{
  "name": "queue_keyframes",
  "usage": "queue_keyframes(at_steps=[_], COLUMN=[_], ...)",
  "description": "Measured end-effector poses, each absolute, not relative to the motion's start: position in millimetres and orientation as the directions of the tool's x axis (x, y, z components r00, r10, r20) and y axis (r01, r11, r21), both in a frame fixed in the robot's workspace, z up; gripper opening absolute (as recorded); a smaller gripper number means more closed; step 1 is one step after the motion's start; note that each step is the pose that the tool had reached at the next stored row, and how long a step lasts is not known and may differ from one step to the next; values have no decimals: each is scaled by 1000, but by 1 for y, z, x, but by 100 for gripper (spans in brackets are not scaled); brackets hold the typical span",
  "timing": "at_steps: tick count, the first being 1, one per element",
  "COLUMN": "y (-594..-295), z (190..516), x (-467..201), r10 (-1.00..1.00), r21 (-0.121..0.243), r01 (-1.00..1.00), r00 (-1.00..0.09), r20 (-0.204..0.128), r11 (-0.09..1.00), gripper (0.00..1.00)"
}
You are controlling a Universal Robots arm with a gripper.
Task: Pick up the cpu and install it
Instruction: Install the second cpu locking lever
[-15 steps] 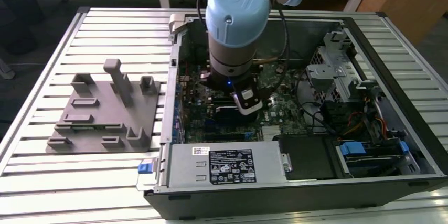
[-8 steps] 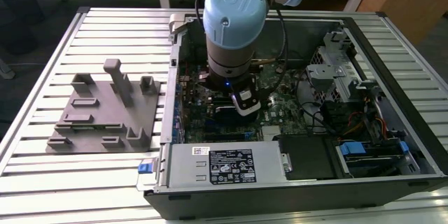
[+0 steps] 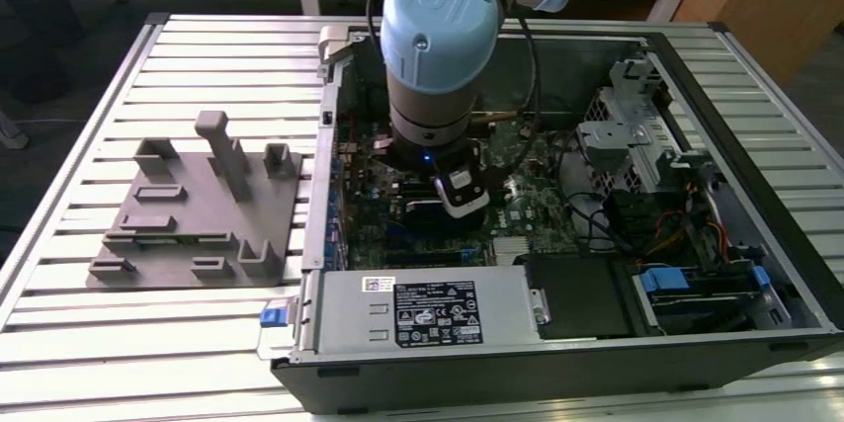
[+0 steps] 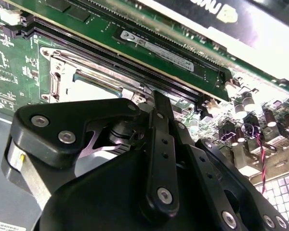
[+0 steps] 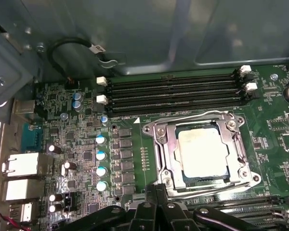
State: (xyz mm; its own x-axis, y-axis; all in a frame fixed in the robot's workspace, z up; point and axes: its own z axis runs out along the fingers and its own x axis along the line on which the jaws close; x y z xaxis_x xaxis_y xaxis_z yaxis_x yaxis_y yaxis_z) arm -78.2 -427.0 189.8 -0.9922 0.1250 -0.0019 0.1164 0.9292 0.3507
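In the first wrist view the hand [image 5: 156,204] shows as black linkages whose fingers meet in a narrow point with nothing between them, so it reads as pressed together and empty; the second wrist view gives the same linkage drawn in close, though the tips themselves are hard to make out there, so this is a judgement. Just beyond those tips lies the socket [image 5: 204,149], its metal frame standing round the cpu [image 5: 202,151], which sits flat inside with its pale top facing up. The cpu is square, so it has no long axis to speak of; its edges run parallel with the RAM slots [image 5: 176,94] farther on. From the hand, the chip is ahead and slightly to one side, near but apart, not touched. It looks already seated in the socket; whether the frame is latched over it I cannot tell. In the exterior view the arm [image 3: 436,56] reaches down into the open case [image 3: 738,195] over the board [image 3: 528,210], and the grey fixture [image 3: 198,210] sits on the bench [image 3: 79,145], well apart on the exterior view's left.
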Motion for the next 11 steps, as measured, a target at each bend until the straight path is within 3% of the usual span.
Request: queue_keyframes(at_steps=[11], y=[-425], z=[186], x=[-78], r10=[126], r21=[351], r01=[117], r00=[-992], r20=[-3], r11=[929], gripper=[11])
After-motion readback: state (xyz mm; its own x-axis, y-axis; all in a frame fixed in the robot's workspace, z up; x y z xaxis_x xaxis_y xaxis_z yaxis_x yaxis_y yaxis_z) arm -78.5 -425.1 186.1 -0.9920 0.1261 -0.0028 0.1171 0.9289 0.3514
